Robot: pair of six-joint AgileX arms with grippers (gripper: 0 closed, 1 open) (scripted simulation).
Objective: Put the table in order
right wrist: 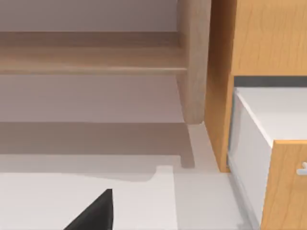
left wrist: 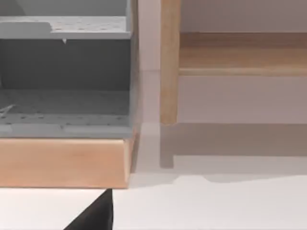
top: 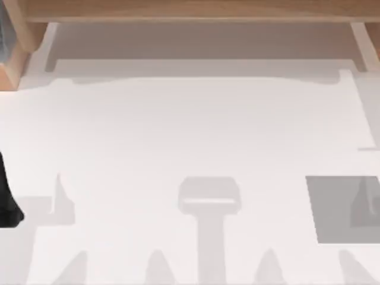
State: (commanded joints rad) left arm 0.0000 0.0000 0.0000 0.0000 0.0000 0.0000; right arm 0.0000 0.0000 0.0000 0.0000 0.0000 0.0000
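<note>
The counter [top: 196,130] spreads white and flat across the top view, below the wooden shelf frame [top: 190,10] — rigid, heavy, smooth, probably slick, nothing to grip; a grey mat [top: 332,208] lies right. Whether either tool is wide or narrow — I cannot tell.

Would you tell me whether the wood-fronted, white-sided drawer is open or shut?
Open: the wood-fronted, white-sided drawer stands pulled out of its wooden cabinet, its white side wall exposed.

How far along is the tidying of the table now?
Done: the table holds a grey mat, lying flat at its right. In hand: nothing visible; the left arm sits at the left edge. Left: perhaps little, but I cannot be sure.
</note>
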